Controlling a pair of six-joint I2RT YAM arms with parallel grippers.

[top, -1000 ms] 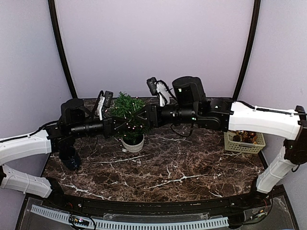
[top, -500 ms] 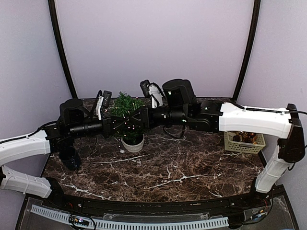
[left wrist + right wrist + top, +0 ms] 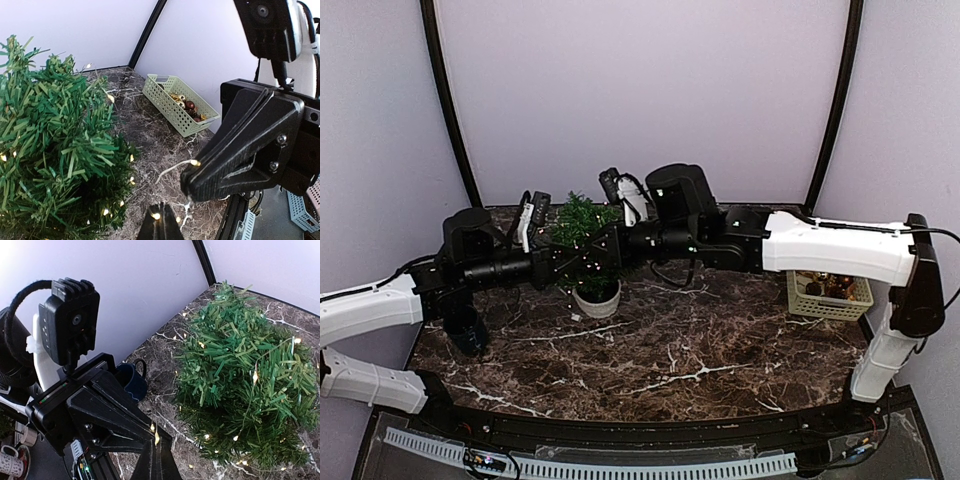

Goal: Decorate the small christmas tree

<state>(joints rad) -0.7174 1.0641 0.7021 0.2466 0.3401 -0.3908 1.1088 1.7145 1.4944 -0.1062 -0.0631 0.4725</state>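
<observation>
Small christmas tree stands at the tabletop's back left. Right arm has slid leftward; both arms reach level, right tool meeting left tool, each pinching the light string.

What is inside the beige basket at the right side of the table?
The basket holds small round baubles, brown and gold, piled together. Its latticed walls and the top baubles hide whatever lies lower down.
</observation>
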